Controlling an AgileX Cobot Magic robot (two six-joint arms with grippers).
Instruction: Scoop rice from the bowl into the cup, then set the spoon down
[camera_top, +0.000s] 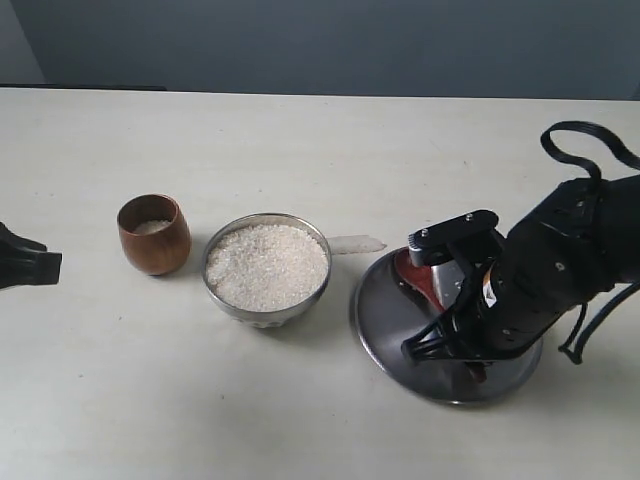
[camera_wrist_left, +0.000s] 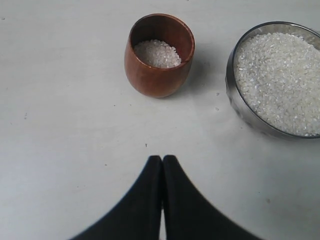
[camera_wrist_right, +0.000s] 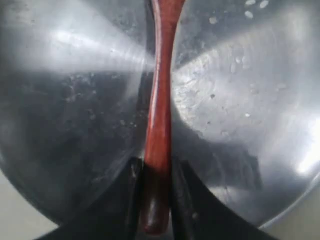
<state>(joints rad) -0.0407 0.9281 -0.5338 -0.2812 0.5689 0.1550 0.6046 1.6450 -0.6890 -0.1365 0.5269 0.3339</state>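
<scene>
Robot test bench, bare tabletop (camera_top: 300, 140), grey wall (camera_top: 320, 45)

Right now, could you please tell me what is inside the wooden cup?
The cup holds white rice, its surface below the rim. The grains cover the cup's bottom, so nothing beneath them can be seen.

Soft, even light from above and slightly left; table (camera_top: 300, 140) pale, near washed-out. Faint, diffuse shadows spread to the right of cup (camera_top: 154, 235) and bowl (camera_top: 262, 315). Right arm (camera_top: 560, 270) underexposed, detail lost in black; exterior view slightly soft overall. Left wrist view bright and sharp: rice (camera_wrist_left: 280, 80) grains resolve singly, while left fingers (camera_wrist_left: 135, 205) read as a flat black silhouette. Right wrist view dimmer, contrasty: plate (camera_wrist_right: 75, 100) carries broad glare streaks and a white hotspot near its rim; spoon (camera_wrist_right: 159, 125) handle blurs toward the lens.
</scene>
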